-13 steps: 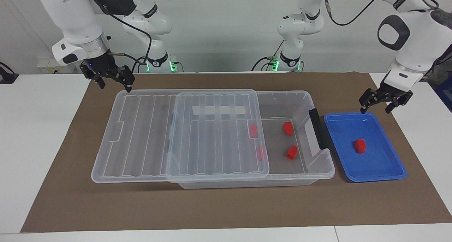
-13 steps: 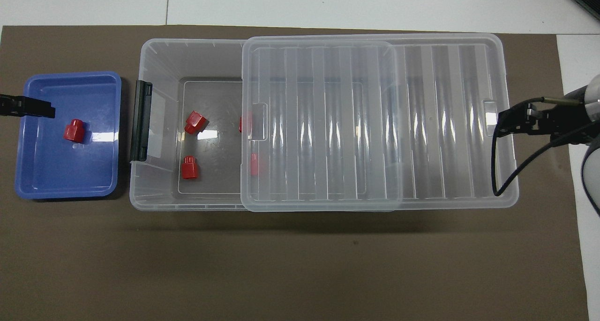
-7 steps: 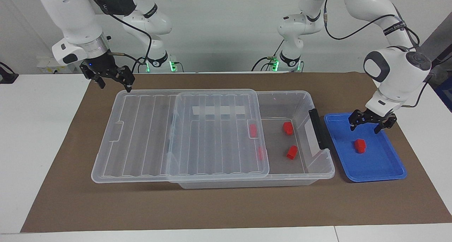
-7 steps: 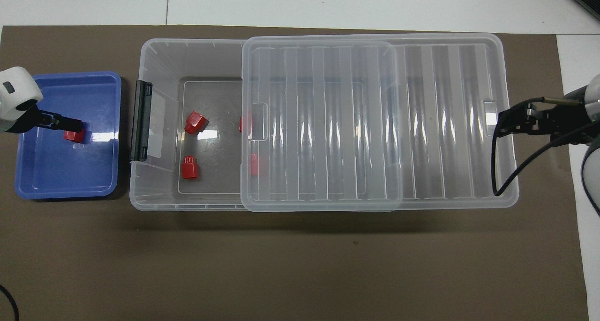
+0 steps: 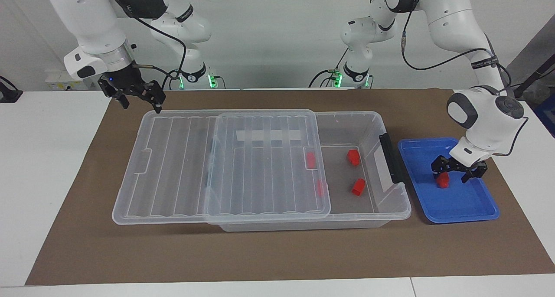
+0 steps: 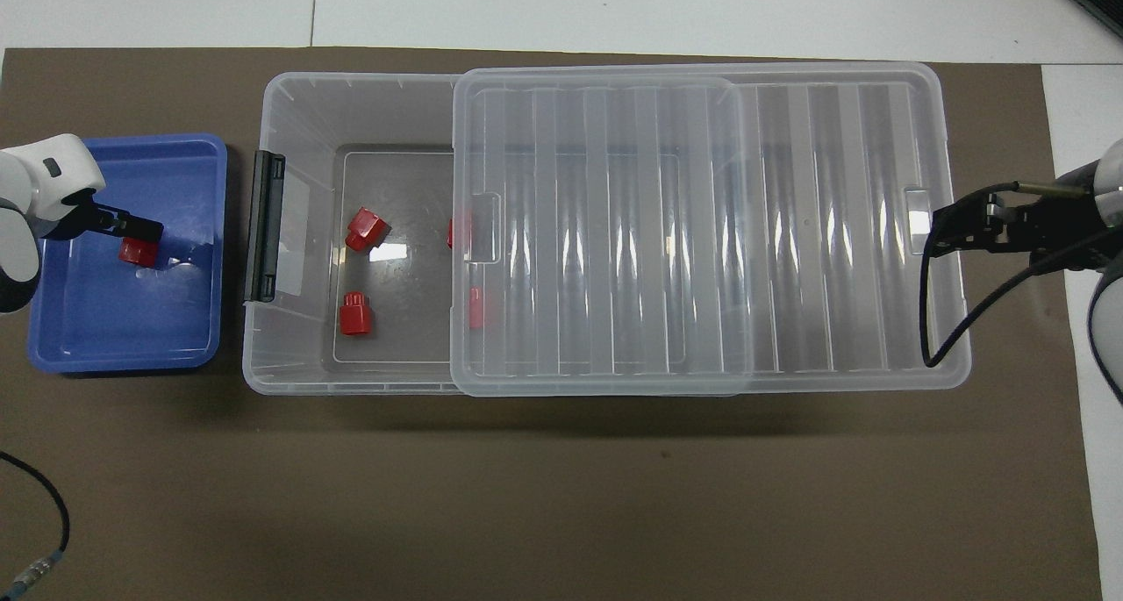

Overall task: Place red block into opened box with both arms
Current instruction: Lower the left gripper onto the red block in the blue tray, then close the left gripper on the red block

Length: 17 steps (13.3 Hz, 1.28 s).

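One red block (image 5: 442, 181) (image 6: 137, 252) lies in a shallow blue tray (image 5: 470, 203) (image 6: 114, 325) beside the box, at the left arm's end of the table. My left gripper (image 5: 453, 174) (image 6: 133, 228) is low over the tray, open, its fingers just above that block. The clear box (image 5: 376, 128) (image 6: 298, 101) stands half uncovered. Its ribbed lid (image 5: 217, 167) (image 6: 702, 232) is slid toward the right arm's end. My right gripper (image 5: 139, 101) (image 6: 946, 231) hangs open at the lid's end edge, near its middle.
Two red blocks (image 5: 354, 157) (image 5: 358, 187) lie on the box's uncovered floor, and two more (image 5: 310, 159) (image 5: 321, 187) show through the lid's edge. A dark grey latch (image 5: 390, 158) sits on the box's end wall next to the tray. A brown mat (image 5: 277, 253) covers the table.
The left gripper came down from above the tray's edge nearer the robots toward the tray and is now just above the red block. The right arm, box and lid stayed still.
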### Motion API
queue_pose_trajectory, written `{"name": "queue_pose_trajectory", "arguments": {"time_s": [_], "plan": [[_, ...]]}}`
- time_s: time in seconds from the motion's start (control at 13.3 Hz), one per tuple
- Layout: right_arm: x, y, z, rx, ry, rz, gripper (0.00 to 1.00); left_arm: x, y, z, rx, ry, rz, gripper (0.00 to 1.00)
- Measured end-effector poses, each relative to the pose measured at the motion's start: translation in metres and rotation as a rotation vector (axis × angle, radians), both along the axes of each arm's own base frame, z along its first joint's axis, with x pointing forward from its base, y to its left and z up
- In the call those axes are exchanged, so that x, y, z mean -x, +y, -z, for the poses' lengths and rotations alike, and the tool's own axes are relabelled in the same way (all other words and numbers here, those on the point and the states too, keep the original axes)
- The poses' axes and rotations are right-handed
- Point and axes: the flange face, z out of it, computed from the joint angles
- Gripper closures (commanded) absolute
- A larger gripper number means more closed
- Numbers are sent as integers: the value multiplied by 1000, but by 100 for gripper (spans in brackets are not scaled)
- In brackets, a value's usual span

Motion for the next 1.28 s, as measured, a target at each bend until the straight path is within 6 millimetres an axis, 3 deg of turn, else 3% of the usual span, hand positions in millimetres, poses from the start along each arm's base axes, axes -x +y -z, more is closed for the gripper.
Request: {"name": "queue_pose_trajectory", "arguments": {"time_s": [0.83,0.98,1.28], "plan": [[0,0,0,0,0,0,0,13,15,23,-2,12,14,0],[0,0,0,0,0,0,0,16,14,30,-3,8,14,17],[0,0,0,0,0,0,0,17,14,32,-3,6,15,66]]}}
